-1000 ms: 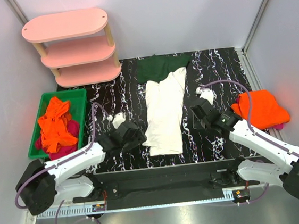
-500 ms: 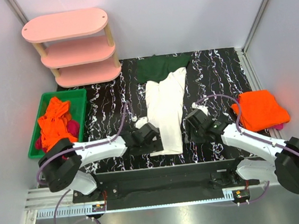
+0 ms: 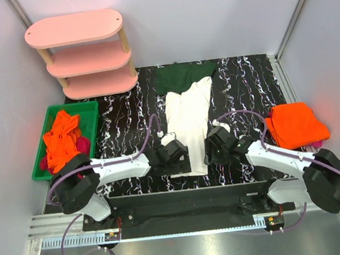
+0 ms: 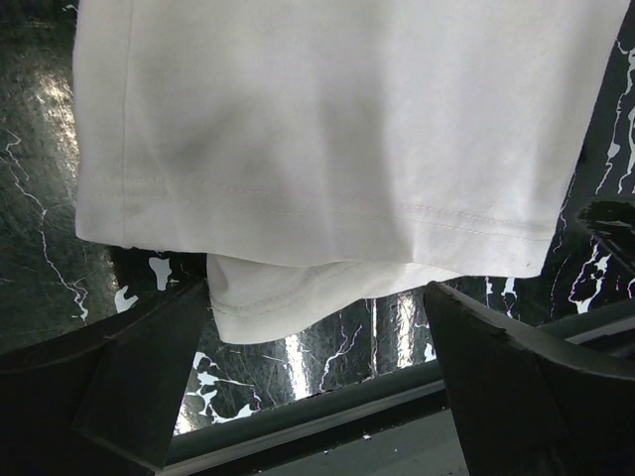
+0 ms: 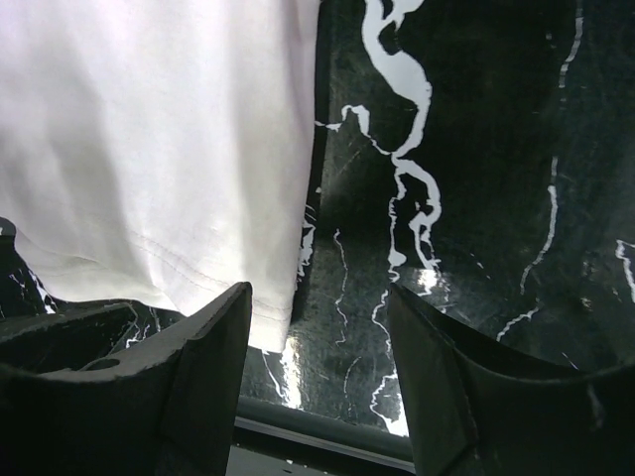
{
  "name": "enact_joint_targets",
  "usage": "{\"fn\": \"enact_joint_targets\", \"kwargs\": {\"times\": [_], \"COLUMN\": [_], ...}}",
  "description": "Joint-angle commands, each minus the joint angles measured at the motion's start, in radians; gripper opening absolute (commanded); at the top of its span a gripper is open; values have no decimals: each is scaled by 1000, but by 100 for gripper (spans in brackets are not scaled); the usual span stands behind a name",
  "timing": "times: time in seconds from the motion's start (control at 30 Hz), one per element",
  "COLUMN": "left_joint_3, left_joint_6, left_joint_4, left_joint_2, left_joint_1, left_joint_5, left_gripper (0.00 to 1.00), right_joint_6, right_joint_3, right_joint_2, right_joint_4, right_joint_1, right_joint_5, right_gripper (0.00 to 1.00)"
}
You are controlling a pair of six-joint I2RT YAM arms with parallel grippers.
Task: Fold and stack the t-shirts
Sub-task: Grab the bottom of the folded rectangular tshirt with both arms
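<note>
Left end effector (image 4: pixel 317 297): jaws spread wide, holding nothing, at near hem of white t-shirt (image 3: pixel 188 122).
Right end effector (image 5: pixel 317 297): jaws apart, empty, at near right hem corner.
Bench (image 3: pixel 244 83): white t-shirt lies flat, green part far.

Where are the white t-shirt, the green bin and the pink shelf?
white t-shirt (image 3: pixel 188 122): top view, middle of the folded body.
green bin (image 3: pixel 90 111): top view, bare far-right corner.
pink shelf (image 3: pixel 73 28): top view, middle of its top board.
</note>
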Motion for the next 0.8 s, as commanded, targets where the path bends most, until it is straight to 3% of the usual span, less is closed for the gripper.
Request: {"fn": "enact_joint_targets", "kwargs": {"times": [0.0,0.37,0.6,0.77], "left_joint_3": [-27,-107,-106,-72], "left_joint_6": [-23,-63,-45,-31], "left_joint_4": [2,35,40,29], "left_joint_2": [-31,-79,-89,-27], "left_joint_1": [0,0,-8,-11], "left_joint_5": [-3,12,14,32], "left_gripper": [99,99,96,83], "right_joint_6": [4,6,4,-8], "right_joint_3": [38,67,89,106], "right_joint_2": [51,83,11,69], "right_joint_4": [70,81,58,52], "right_joint_1": [22,65,79,79], "right_joint_5": [-24,10,61,61], "right_gripper": [65,60,58,57]}}
